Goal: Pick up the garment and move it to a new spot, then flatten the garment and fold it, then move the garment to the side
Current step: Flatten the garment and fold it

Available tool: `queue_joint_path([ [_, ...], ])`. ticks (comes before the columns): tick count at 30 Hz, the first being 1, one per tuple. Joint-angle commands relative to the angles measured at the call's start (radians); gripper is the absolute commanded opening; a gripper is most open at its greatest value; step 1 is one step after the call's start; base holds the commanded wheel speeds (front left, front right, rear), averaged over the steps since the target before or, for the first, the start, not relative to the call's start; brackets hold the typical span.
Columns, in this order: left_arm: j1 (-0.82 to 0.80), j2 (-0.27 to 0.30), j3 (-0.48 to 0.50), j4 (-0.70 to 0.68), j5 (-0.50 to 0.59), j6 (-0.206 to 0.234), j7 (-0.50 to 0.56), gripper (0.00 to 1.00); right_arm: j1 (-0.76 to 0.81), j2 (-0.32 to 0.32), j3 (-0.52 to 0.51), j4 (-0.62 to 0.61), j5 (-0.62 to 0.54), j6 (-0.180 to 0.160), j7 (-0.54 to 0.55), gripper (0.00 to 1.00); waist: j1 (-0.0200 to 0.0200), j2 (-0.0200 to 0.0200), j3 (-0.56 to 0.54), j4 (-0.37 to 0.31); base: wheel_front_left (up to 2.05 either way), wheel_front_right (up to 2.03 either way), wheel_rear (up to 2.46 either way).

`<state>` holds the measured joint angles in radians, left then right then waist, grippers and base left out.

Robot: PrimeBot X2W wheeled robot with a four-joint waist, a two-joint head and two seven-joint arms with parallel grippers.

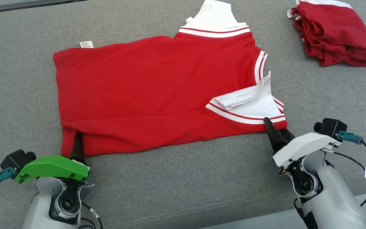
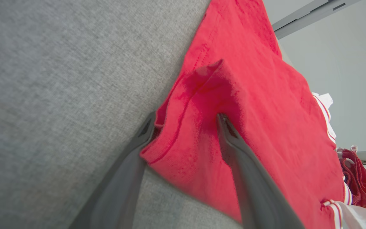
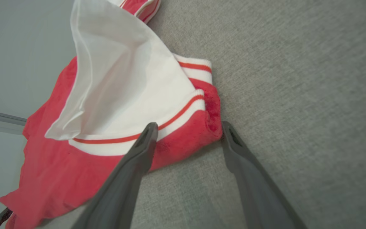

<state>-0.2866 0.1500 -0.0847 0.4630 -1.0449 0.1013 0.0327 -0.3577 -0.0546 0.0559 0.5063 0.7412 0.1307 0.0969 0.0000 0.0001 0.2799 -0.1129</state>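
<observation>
- Grey woven upholstered surface (image 1: 183,178): the reference for every entry below.
- Red knit shirt (image 1: 157,86) with white sleeves and red-and-white striped trim: lies spread flat across the middle of the surface, hem toward its left side, sleeves toward its right. One white sleeve (image 1: 214,17) reaches the surface's far edge. The other white sleeve (image 1: 249,101) is folded back over the red body on the side towards the surface's near edge.
- Small white care label (image 1: 86,44): at the shirt's hem corner on the far side of the surface.
- Left gripper (image 2: 185,125), green-shelled: low at the near left of the surface, jaws spread wide and clamping nothing. The near hem corner of the shirt lies between them. One dark finger (image 2: 145,133) has its tip at the hem's edge against the surface; the other finger (image 2: 230,136) rests on top of the red cloth, which puckers ahead of it.
- Right gripper (image 3: 189,130), white-shelled: low at the near right of the surface, jaws wide. The shirt's near sleeve corner sits between them. One finger (image 3: 146,136) overlaps the striped band; the other (image 3: 232,136) is on bare surface just beside the red edge.
- Loosely folded heap of red cloth (image 1: 335,35) with white trim: far right corner of the surface, well apart from the shirt.
</observation>
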Motion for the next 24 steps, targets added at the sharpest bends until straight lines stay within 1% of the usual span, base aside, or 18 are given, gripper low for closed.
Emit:
queue_joint_path([
  [1,-0.009,-0.005,-0.003,0.024,0.003,-0.001,0.002,0.79,-0.020,0.000,0.010,0.029,0.011,0.000,-0.010,1.00,0.0000,-0.0001,0.011,0.011,0.00,0.00,0.00],
  [2,-0.012,-0.008,-0.004,0.028,0.003,-0.003,0.000,0.58,-0.032,0.001,0.016,0.049,0.015,0.000,-0.016,0.89,0.0000,-0.0001,0.014,0.014,0.00,0.00,0.00],
  [3,-0.016,-0.011,-0.006,0.030,0.002,-0.006,-0.002,0.47,-0.042,0.001,0.021,0.064,0.019,0.000,-0.023,0.50,0.0000,-0.0001,0.016,0.017,0.00,0.00,0.00],
  [4,-0.019,-0.014,-0.005,0.033,-0.001,-0.008,-0.003,0.43,-0.052,0.001,0.027,0.079,0.021,0.000,-0.029,0.34,0.0000,-0.0001,0.018,0.019,0.00,0.00,0.00],
  [5,-0.022,-0.017,-0.005,0.034,-0.004,-0.012,-0.006,0.36,-0.060,-0.001,0.033,0.091,0.026,0.000,-0.034,0.20,0.0000,-0.0001,0.019,0.021,0.00,0.00,0.00],
  [6,-0.026,-0.021,-0.004,0.035,-0.007,-0.019,-0.010,0.27,-0.070,-0.004,0.039,0.102,0.029,-0.001,-0.041,0.03,0.0000,-0.0001,0.021,0.023,0.00,0.00,0.00],
  [7,-0.026,-0.021,-0.004,0.035,-0.007,-0.019,-0.010,0.27,-0.070,-0.004,0.039,0.102,0.029,-0.001,-0.041,0.03,0.0000,-0.0001,0.021,0.023,0.00,0.00,0.00],
  [8,-0.026,-0.027,-0.003,0.031,-0.014,-0.039,-0.018,0.06,-0.084,-0.009,0.046,0.114,0.043,-0.001,-0.057,0.00,0.0000,-0.0001,0.021,0.027,0.00,0.00,0.00],
  [9,-0.025,-0.028,-0.002,0.028,-0.018,-0.047,-0.023,0.00,-0.091,-0.010,0.049,0.113,0.058,-0.001,-0.061,0.00,0.0000,-0.0001,0.021,0.028,0.00,0.00,0.00],
  [12,-0.017,-0.028,0.002,0.012,-0.021,-0.069,-0.043,0.00,-0.107,-0.026,0.052,0.103,0.105,0.000,-0.067,0.00,0.0000,-0.0001,0.016,0.033,0.00,0.00,0.00],
  [18,0.006,-0.015,0.012,-0.056,-0.025,-0.091,-0.063,0.00,-0.122,-0.069,0.054,0.068,0.173,0.000,-0.046,0.00,0.0000,-0.0001,-0.001,0.038,0.00,0.00,0.00],
  [21,0.030,-0.011,0.012,-0.124,-0.027,-0.088,-0.061,0.00,-0.117,-0.087,0.037,0.042,0.199,0.000,-0.026,0.00,0.0000,-0.0001,-0.011,0.041,0.00,0.00,0.00],
  [24,0.072,-0.010,0.014,-0.199,-0.029,-0.072,-0.054,0.00,-0.092,-0.103,0.016,0.024,0.203,0.000,0.000,0.00,0.0000,-0.0001,-0.020,0.042,0.00,0.00,0.00],
])
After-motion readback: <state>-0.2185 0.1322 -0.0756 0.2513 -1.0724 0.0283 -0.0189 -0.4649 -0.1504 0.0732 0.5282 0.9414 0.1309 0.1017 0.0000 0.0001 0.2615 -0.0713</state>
